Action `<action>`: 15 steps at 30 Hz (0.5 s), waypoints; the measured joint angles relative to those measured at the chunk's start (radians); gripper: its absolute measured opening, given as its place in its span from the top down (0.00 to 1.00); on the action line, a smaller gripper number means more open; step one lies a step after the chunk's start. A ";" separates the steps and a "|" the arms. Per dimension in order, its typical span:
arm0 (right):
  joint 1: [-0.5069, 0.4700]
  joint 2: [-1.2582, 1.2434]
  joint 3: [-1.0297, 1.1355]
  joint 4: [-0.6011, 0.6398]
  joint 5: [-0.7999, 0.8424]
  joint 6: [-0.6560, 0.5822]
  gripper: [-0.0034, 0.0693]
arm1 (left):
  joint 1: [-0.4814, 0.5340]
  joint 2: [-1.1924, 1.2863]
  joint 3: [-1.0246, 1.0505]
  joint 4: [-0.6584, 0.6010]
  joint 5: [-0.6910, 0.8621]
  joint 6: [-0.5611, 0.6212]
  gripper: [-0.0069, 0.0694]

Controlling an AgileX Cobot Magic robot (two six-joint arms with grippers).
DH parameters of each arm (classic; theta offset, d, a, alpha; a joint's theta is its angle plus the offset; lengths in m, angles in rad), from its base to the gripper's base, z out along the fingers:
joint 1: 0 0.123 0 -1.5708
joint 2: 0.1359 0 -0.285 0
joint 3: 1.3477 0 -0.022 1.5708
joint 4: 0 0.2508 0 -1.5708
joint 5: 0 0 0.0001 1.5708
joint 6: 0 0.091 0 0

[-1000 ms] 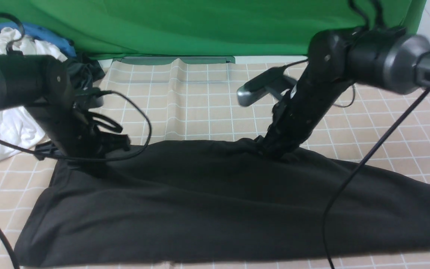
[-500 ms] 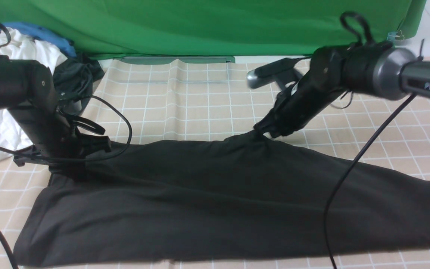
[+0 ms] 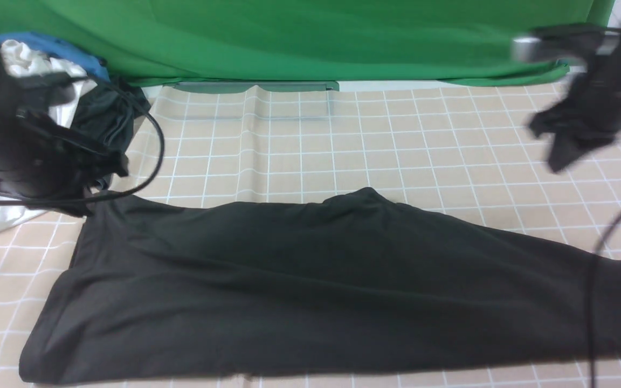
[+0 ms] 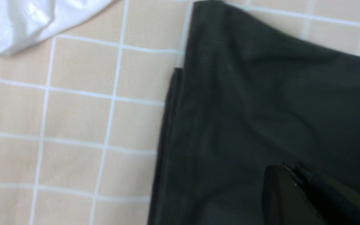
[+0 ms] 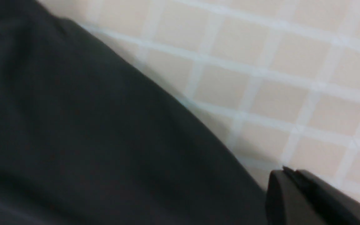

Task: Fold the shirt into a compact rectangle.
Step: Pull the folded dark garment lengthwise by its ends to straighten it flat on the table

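- Green backdrop (image 3: 289, 37) closes off the far side, and a beige checked tablecloth (image 3: 299, 140) covers the whole work surface.
- The shirt (image 3: 316, 285) lies flat across the near half of the cloth as one long black band. Its left end is broad and square and its right end is narrower and slanted. No print or label shows.
- Both arms are off the fabric. The left arm (image 3: 14, 145) is blurred above the shirt's far left corner, and the right arm (image 3: 596, 108) is high at the far right, well apart from the shirt.
- A pile of other clothes sits at the far left, with a white garment (image 3: 3, 215) lying near the shirt's corner.
- The left gripper (image 4: 284, 168) hangs over the black fabric with its jaws together, holding nothing. The right gripper (image 5: 284, 171) is over bare tablecloth just beside the shirt's edge, its jaws likewise together and empty.
- A small hump (image 3: 370, 191) rises on the far edge near the middle.
- The band probably needs folding end over end next. To do that well:
  - open both sets of jaws before coming down;
  - pinch every layer at the two corners of one end, not just the top layer;
  - lift only enough to clear the cloth, and carry both corners across level so the edges line up;
  - press the hump flat first, or it may get trapped in the fold;
  - keep the left jaws clear of the white garment.
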 joint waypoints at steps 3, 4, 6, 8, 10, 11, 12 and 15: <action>-0.077 -0.084 0.137 -0.011 0.014 0.020 0.81 | 0.000 -0.160 0.095 -0.045 0.008 0.014 0.88; -0.084 -0.088 0.146 -0.011 0.012 0.023 0.79 | 0.000 -0.168 0.101 -0.048 0.010 0.015 0.88; -0.109 -0.137 0.257 -0.020 -0.016 0.036 0.67 | 0.000 -0.245 0.161 -0.064 0.013 0.026 0.88; -0.114 -0.158 0.334 -0.032 -0.075 0.040 0.52 | 0.000 -0.291 0.212 -0.074 0.017 0.041 0.88; -0.117 -0.162 0.401 -0.036 -0.141 0.052 0.39 | 0.000 -0.333 0.257 -0.084 0.020 0.045 0.88; -0.117 -0.159 0.428 -0.037 -0.172 0.058 0.33 | 0.000 -0.354 0.280 -0.087 0.021 0.048 0.88; -0.117 -0.152 0.456 -0.038 -0.204 0.062 0.25 | 0.000 -0.369 0.296 -0.087 0.022 0.048 0.88; -0.117 -0.114 0.511 -0.038 -0.270 0.067 0.12 | 0.000 -0.417 0.338 -0.090 0.025 0.053 0.88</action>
